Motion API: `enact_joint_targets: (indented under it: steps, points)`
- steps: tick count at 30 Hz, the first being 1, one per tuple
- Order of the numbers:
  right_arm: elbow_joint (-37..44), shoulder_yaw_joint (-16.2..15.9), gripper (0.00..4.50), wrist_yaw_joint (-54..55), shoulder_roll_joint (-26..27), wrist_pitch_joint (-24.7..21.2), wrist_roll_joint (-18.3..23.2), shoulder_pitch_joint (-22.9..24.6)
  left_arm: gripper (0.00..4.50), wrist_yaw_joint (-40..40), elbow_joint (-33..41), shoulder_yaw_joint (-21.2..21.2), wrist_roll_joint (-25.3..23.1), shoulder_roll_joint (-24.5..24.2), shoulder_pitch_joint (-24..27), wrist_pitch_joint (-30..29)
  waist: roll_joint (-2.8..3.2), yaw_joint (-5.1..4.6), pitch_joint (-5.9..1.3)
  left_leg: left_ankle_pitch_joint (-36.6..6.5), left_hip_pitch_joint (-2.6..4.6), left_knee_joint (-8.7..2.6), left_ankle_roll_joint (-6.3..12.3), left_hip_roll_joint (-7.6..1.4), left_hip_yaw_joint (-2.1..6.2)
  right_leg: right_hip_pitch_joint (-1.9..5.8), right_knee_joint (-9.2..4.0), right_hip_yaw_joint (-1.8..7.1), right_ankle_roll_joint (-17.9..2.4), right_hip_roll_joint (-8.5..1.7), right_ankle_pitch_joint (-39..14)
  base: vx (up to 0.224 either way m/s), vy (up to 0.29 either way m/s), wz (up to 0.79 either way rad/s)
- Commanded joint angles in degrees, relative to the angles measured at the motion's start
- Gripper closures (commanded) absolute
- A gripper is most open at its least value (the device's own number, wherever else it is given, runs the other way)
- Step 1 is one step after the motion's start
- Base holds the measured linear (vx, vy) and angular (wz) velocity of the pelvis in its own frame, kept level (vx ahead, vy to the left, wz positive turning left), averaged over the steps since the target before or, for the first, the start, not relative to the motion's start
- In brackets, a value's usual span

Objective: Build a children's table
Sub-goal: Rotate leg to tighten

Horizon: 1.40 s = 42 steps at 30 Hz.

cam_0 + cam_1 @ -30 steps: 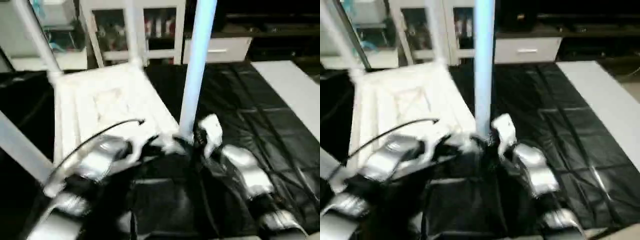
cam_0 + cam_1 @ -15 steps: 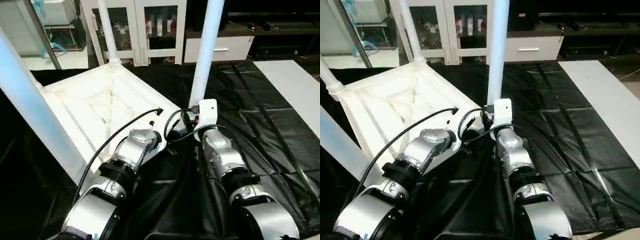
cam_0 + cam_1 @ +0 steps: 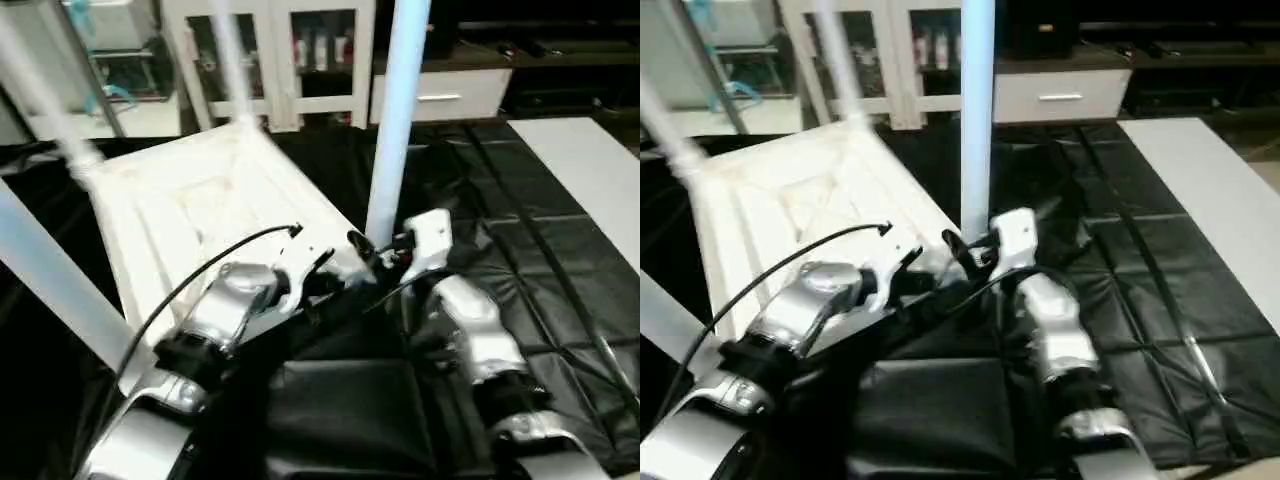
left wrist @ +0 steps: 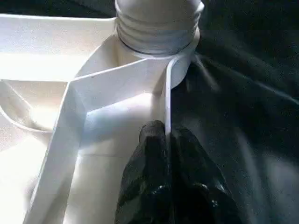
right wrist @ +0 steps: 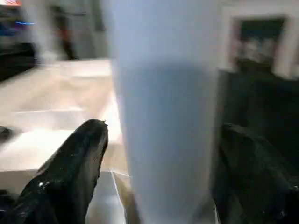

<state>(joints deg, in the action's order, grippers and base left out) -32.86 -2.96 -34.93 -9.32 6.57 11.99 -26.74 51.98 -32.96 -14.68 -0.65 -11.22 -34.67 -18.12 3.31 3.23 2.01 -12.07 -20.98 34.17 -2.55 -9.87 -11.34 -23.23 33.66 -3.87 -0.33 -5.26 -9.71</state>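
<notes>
White plastic tabletop (image 3: 190, 215) lies upside down on the black-covered desk (image 3: 560, 230), ribbed side up, so the corner sockets face up to take legs. Far left, a leg (image 3: 50, 285) slants up out of the near-left corner and another (image 3: 40, 100) stands at the left corner; a third (image 3: 232, 60) stands at the far corner, blurred. Left hand (image 4: 166, 140) has its fingers together, clamped on the thin rim wall of the tabletop just beside the near-right socket, seen clearly in the left wrist view; likely there to pin the top so it cannot slide or turn while the leg goes in. The fourth leg (image 3: 395, 120) stands upright in that socket, its ribbed collar (image 4: 156, 28) seated at the socket mouth, how deep I cannot tell. Right hand (image 5: 159, 154) straddles the base of this leg, fingers (image 5: 77, 158) apart on either side with a visible gap to the tube, so not gripping it; probably let go to re-grip for another twist or because the leg is home. All four legs look placed, so the task seems near its end, pending tightness of this last one. Right of the arms, bare desk cover and a pale strip (image 3: 590, 180) at the edge.
</notes>
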Motion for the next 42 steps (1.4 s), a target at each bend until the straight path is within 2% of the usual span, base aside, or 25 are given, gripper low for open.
enact_joint_targets:
  steps: [1,2,3,5,8,11,16,17,22,23,26,28,31,33,38,42]
  points:
    - [4.0,-2.3,0.28,-7.6,-2.5,-2.1,1.5,2.7,4.50,7.8,3.5,-0.5,5.0,-0.6,2.5,3.1,-0.86,0.13,-2.73,-12.7,0.45,-4.66,5.99,-3.49,1.61,2.79,-4.21,2.42,-12.8,-3.65,-17.0,0.000,0.000,0.00]
    - [5.6,-3.2,0.28,-10.4,-3.9,-2.7,1.7,3.9,4.50,9.5,4.7,-0.7,5.7,-1.4,3.2,3.1,-0.91,0.28,-2.81,-12.6,0.68,-4.65,5.59,-3.65,1.51,2.44,-4.21,2.60,-12.6,-3.61,-16.6,0.000,0.000,0.00]
    - [6.9,-3.9,0.28,-12.7,-5.1,-3.5,1.9,5.0,4.50,10.8,5.6,-0.8,6.2,-2.0,3.7,2.9,-1.00,0.38,-2.92,-11.6,0.46,-4.61,5.65,-3.59,1.55,2.75,-3.93,2.57,-13.0,-3.58,-14.9,0.000,0.000,0.00]
    - [9.0,-4.9,0.28,-16.7,-7.5,-5.0,2.2,7.0,4.50,12.2,6.8,-0.7,6.6,-3.2,4.5,2.2,-0.86,0.45,-2.93,-10.4,0.22,-4.50,6.05,-3.47,1.48,2.71,-3.79,2.56,-13.4,-3.64,-13.8,0.000,0.000,0.00]
    - [9.7,-5.9,0.28,-19.4,-9.7,-5.9,1.4,8.5,4.50,13.3,7.0,-0.3,6.3,-4.6,5.0,2.2,-1.07,0.51,-2.78,-10.7,0.21,-4.48,6.07,-3.41,1.49,2.73,-4.06,2.55,-12.8,-3.80,-16.3,0.000,0.000,0.00]
    - [8.5,-5.7,0.28,-18.9,-9.9,-5.5,1.1,8.2,4.50,15.2,8.0,-0.1,6.9,-5.9,5.7,1.6,-0.99,0.41,-2.73,-11.0,0.19,-4.56,5.42,-3.37,1.54,2.57,-4.29,2.55,-12.1,-3.82,-18.7,0.000,0.000,0.00]
    - [7.8,-5.1,0.28,-18.6,-8.9,-5.6,1.6,7.6,4.50,16.9,9.0,-0.5,6.9,-6.9,6.4,1.2,-0.99,0.33,-2.85,-9.9,0.19,-4.53,5.36,-3.41,1.57,2.50,-4.02,2.56,-12.4,-3.74,-16.8,0.000,0.000,0.00]
    - [7.6,-5.0,0.28,-18.6,-8.6,-5.9,1.8,7.4,4.50,16.9,8.9,-0.5,6.8,-7.0,6.5,1.2,-0.86,0.44,-2.92,-9.7,0.40,-4.48,5.44,-3.48,1.52,2.36,-3.94,2.56,-12.7,-3.68,-16.0,0.000,0.000,0.00]
    - [6.5,-5.1,0.28,-19.4,-8.0,-6.3,1.9,6.7,4.50,17.1,9.1,-0.8,6.8,-7.2,6.6,1.2,-0.91,0.51,-2.92,-8.7,0.22,-4.37,5.89,-3.38,1.45,2.58,-3.72,2.51,-13.4,-3.68,-14.0,0.000,0.000,0.00]
    - [6.2,-5.0,0.54,-19.7,-7.9,-6.4,2.1,6.5,4.50,17.1,9.2,-0.9,6.8,-7.3,6.6,1.2,-0.86,0.50,-2.93,-8.9,0.25,-4.35,5.85,-3.38,1.44,2.56,-3.75,2.52,-13.4,-3.74,-14.3,0.000,0.000,0.00]
    - [5.8,-5.1,0.74,-20.5,-7.7,-7.1,2.5,6.2,4.50,17.2,9.1,-0.9,6.6,-7.3,6.6,1.2,-0.85,0.50,-2.93,-9.1,0.28,-4.37,5.60,-3.41,1.47,2.58,-3.79,2.50,-13.4,-3.75,-15.1,0.000,0.000,0.00]
    - [5.8,-5.3,0.99,-21.1,-7.8,-7.6,2.4,6.2,4.50,17.3,9.1,-0.9,6.5,-7.3,6.6,1.1,-0.87,0.53,-2.96,-8.9,0.26,-4.32,5.61,-3.41,1.45,2.61,-3.69,2.50,-13.3,-3.70,-14.5,0.000,0.000,0.00]
    - [5.7,-5.3,1.11,-21.6,-8.0,-7.8,2.3,6.2,4.50,17.3,9.1,-0.9,6.4,-7.3,6.6,1.0,-0.86,0.58,-3.02,-8.1,0.27,-4.26,5.86,-3.39,1.44,2.64,-3.56,2.49,-13.6,-3.66,-13.2,0.000,0.000,0.00]
    - [5.5,-5.2,1.41,-21.8,-8.1,-7.8,2.2,6.2,4.50,17.3,9.2,-0.9,6.5,-7.3,6.6,0.9,-0.81,0.67,-3.01,-8.2,0.28,-4.22,5.90,-3.38,1.39,2.64,-3.62,2.49,-13.6,-3.71,-13.6,0.000,0.000,0.00]
    - [5.2,-5.3,1.74,-22.7,-8.3,-7.9,2.0,6.0,4.50,17.7,9.2,-1.1,6.4,-7.5,6.7,0.6,-0.75,0.77,-3.08,-8.0,0.31,-4.20,5.80,-3.42,1.43,2.67,-3.51,2.46,-13.8,-3.67,-12.9,0.000,0.000,0.00]
    - [4.7,-5.3,1.76,-22.2,-8.3,-7.6,1.3,5.9,4.50,18.0,9.3,-1.2,6.3,-7.7,6.8,0.5,-0.71,0.83,-3.14,-7.4,0.30,-4.13,6.06,-3.42,1.42,2.72,-3.34,2.42,-14.2,-3.64,-11.7,0.000,0.000,0.00]
